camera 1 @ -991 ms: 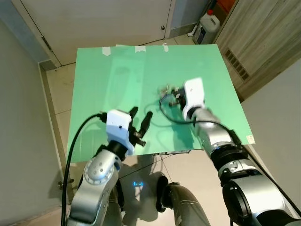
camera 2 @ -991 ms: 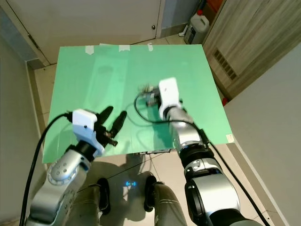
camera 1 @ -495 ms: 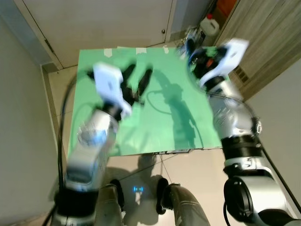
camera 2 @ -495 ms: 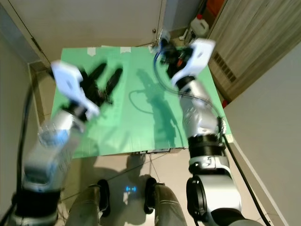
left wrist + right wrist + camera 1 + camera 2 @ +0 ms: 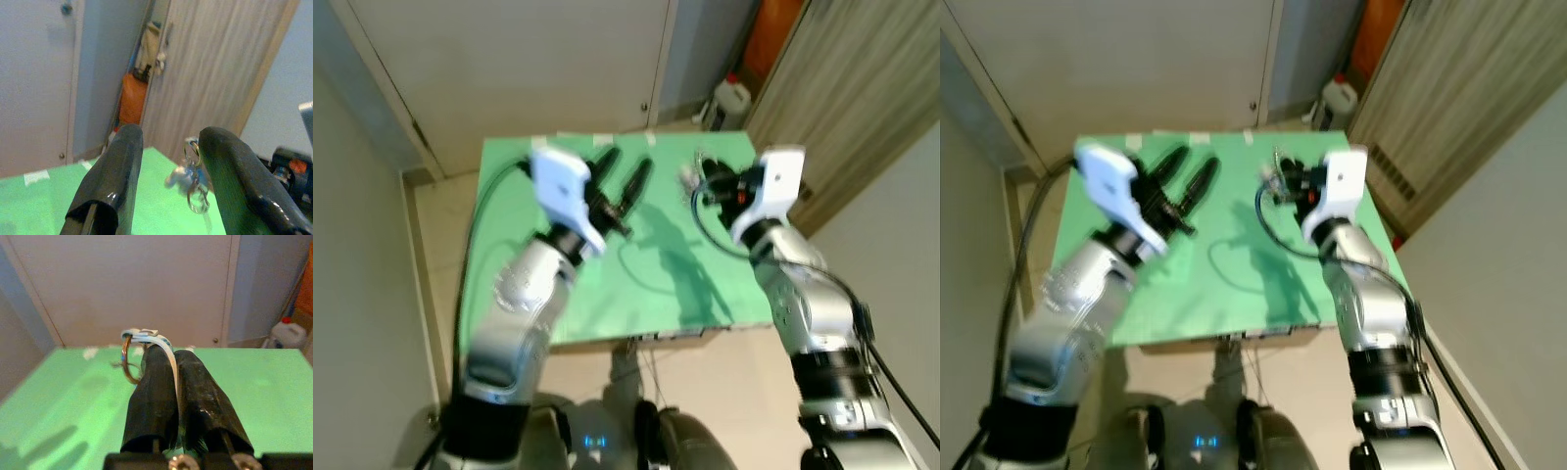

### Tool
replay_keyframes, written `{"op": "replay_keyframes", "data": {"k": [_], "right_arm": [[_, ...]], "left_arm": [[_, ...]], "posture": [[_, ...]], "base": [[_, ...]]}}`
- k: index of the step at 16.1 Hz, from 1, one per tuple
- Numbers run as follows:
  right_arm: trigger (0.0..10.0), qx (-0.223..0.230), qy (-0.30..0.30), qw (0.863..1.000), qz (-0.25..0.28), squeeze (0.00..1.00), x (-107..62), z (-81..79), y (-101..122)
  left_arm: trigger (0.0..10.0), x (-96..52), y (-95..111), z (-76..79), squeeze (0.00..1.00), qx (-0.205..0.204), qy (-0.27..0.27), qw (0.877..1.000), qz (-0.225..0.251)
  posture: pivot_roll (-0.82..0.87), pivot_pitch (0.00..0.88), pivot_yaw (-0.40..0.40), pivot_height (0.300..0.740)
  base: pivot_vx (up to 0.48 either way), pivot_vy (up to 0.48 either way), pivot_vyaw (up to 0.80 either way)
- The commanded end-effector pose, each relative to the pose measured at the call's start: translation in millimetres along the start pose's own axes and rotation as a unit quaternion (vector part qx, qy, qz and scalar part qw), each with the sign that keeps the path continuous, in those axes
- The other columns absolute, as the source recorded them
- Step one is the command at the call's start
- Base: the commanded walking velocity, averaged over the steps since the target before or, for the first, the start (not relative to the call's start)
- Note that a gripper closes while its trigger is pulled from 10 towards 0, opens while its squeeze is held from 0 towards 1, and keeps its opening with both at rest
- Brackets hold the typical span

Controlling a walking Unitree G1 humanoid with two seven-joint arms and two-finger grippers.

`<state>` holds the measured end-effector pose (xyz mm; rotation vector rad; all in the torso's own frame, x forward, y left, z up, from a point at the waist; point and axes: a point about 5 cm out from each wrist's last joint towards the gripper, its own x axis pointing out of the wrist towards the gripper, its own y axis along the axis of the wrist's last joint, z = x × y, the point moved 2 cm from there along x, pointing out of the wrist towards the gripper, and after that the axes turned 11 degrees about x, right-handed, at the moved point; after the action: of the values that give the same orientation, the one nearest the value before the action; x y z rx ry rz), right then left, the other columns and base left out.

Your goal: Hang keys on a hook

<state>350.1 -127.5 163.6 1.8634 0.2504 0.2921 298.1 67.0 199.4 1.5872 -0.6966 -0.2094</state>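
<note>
Bench [image 5: 607, 294]: green, before a door [image 5: 538, 59]
Jug [image 5: 731, 101]: floor beyond
Right gripper [image 5: 168, 360]: jaws clamped on keys [image 5: 188, 178]
Left gripper [image 5: 622, 181]: raised, jaws apart

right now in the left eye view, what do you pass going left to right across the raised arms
left tool → keys → right tool → right wrist's white camera block, all held up over the green table

We see a green table [image 5: 607, 294] on a tiled floor [image 5: 431, 245], with pale tape strips [image 5: 1197, 140] along its far edge.
</note>
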Motion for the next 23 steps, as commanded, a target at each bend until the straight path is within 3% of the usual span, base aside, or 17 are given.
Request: {"op": "replay_keyframes", "data": {"k": [1, 3, 5, 9, 13, 17, 23], "right_arm": [[10.0, -0.025, 0.015, 1.000, 0.009, 0.00, -5.1, -6.4, 7], [10.0, -0.086, 0.043, 0.995, -0.014, 0.00, -21.4, -13.7, 0], [10.0, -0.153, 0.038, 0.987, -0.034, 0.00, -28.2, -10.6, -7], [10.0, -0.118, 0.019, 0.993, -0.004, 0.00, -30.6, -13.7, 9], [10.0, -0.111, 0.022, 0.994, 0.000, 0.00, -28.4, -18.0, 16], [10.0, -0.106, 0.022, 0.994, -0.006, 0.00, -23.8, -22.5, 14], [10.0, -0.092, 0.020, 0.995, -0.031, 0.00, -24.6, -29.9, -3]], "left_arm": [[10.0, -1.3, -10, 11.4, 0.00, 0.000, -0.020, 1.000, -0.015], [10.0, -7.2, -36, 24.1, 0.00, 0.005, -0.040, 0.998, -0.056], [10.0, -10.3, -46, 27.7, 0.00, 0.006, -0.045, 0.996, -0.073], [10.0, -11.5, -49, 29.9, 0.00, 0.010, -0.052, 0.996, -0.076], [10.0, -5.1, -43, 29.0, 0.00, 0.008, -0.044, 0.997, -0.056], [10.0, -1.4, -39, 28.0, 0.00, 0.008, -0.033, 0.998, -0.046], [10.0, -3.9, -46, 25.8, 0.00, -0.025, -0.012, 0.998, -0.049]], "posture": [[0.08, 0.105, -0.064, 0.740], [0.07, 0.105, -0.055, 0.740], [0.05, 0.107, -0.049, 0.740], [0.04, 0.113, -0.046, 0.740], [0.04, 0.114, -0.056, 0.740], [0.04, 0.120, -0.064, 0.740], [0.04, 0.131, -0.056, 0.740]], "base": [[0.000, 0.000, -0.80], [0.000, 0.000, -0.80], [0.000, 0.000, -0.80], [0.000, 0.000, -0.80], [0.000, 0.000, -0.80], [0.000, 0.000, -0.80], [0.000, 0.000, -0.80]]}}
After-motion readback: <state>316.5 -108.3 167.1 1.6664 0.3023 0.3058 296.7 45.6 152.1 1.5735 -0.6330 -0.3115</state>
